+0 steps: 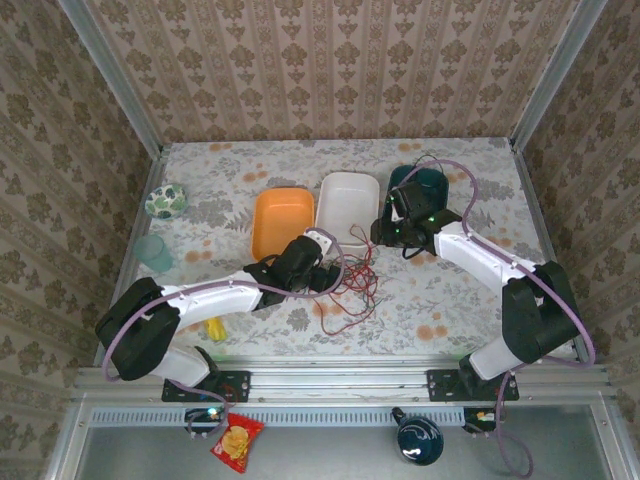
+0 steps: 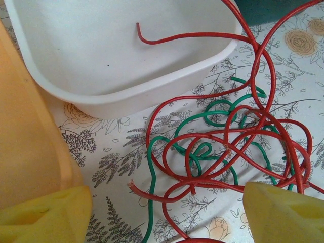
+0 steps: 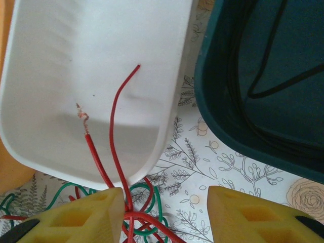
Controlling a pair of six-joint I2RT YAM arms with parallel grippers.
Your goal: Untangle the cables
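Observation:
A red cable (image 1: 352, 290) lies in a loose tangle on the flowered table, just in front of the white tray (image 1: 348, 200). In the left wrist view the red cable (image 2: 192, 35) loops over and through a green cable (image 2: 151, 192), and one red end reaches into the white tray (image 2: 101, 96). My left gripper (image 2: 164, 217) hangs open above the tangle's near edge. My right gripper (image 3: 164, 217) is open too, with red strands (image 3: 112, 136) and green loops (image 3: 159, 202) beside its left finger. A black cable (image 3: 263, 61) lies coiled in the dark teal tray (image 3: 212, 101).
An orange tray (image 1: 282, 222) stands left of the white one, and the dark teal tray (image 1: 428, 185) stands to its right. A patterned bowl (image 1: 165, 200) and a pale cup (image 1: 153, 252) sit at the far left. A small yellow item (image 1: 215, 328) lies near the front edge.

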